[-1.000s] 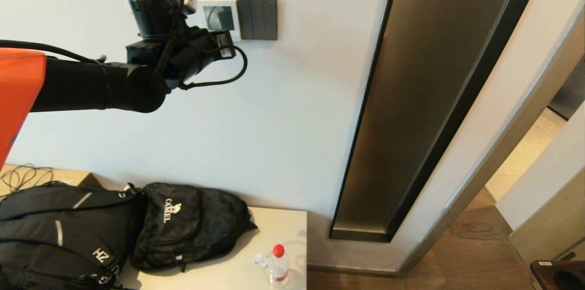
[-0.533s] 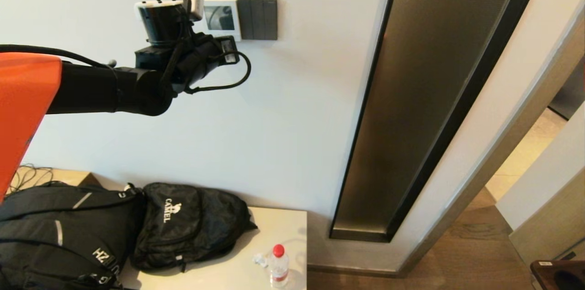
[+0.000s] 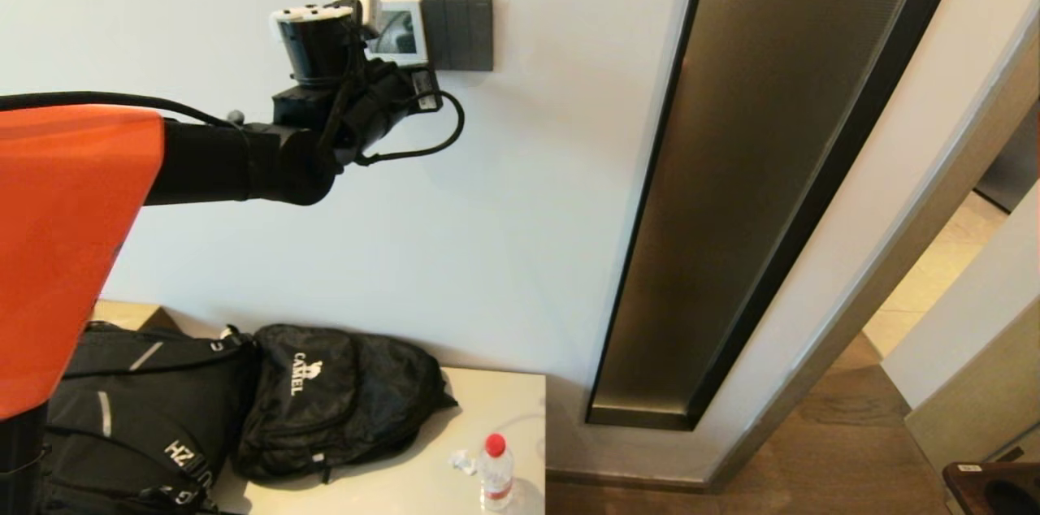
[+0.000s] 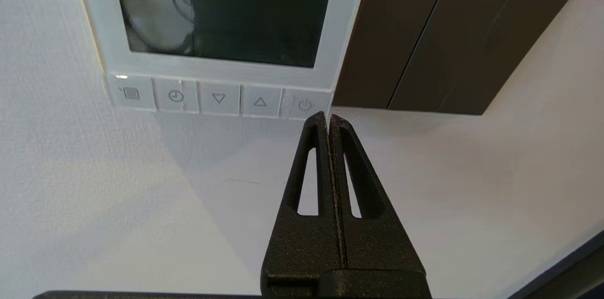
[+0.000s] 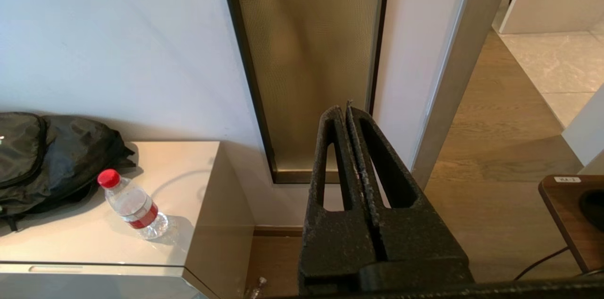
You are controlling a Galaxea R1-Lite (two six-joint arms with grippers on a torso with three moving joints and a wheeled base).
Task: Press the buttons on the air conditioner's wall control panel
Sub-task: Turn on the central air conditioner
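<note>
The white control panel (image 3: 402, 32) hangs on the wall, its dark screen unlit; it also shows in the left wrist view (image 4: 226, 11). A row of pale buttons (image 4: 219, 99) runs along its lower edge, ending in a power button (image 4: 305, 104). My left gripper (image 4: 328, 117) is shut and empty, its tips right at the lower edge of the power button, at the panel's corner. In the head view the left wrist (image 3: 341, 84) covers the panel's left part and the fingers are hidden. My right gripper (image 5: 343, 110) is shut and empty, held low, pointing at the wall panel by the floor.
A dark grey three-rocker switch plate (image 3: 461, 32) adjoins the panel on the right, and it shows in the left wrist view (image 4: 439, 30). A tall bronze wall panel (image 3: 764, 174) stands further right. Below, black backpacks (image 3: 325, 397) and a water bottle (image 3: 494, 470) lie on a low cabinet (image 3: 508, 401).
My left arm has moved right and forward toward the wall, bringing the wrist over the control panel's left side. Nothing else has moved.
</note>
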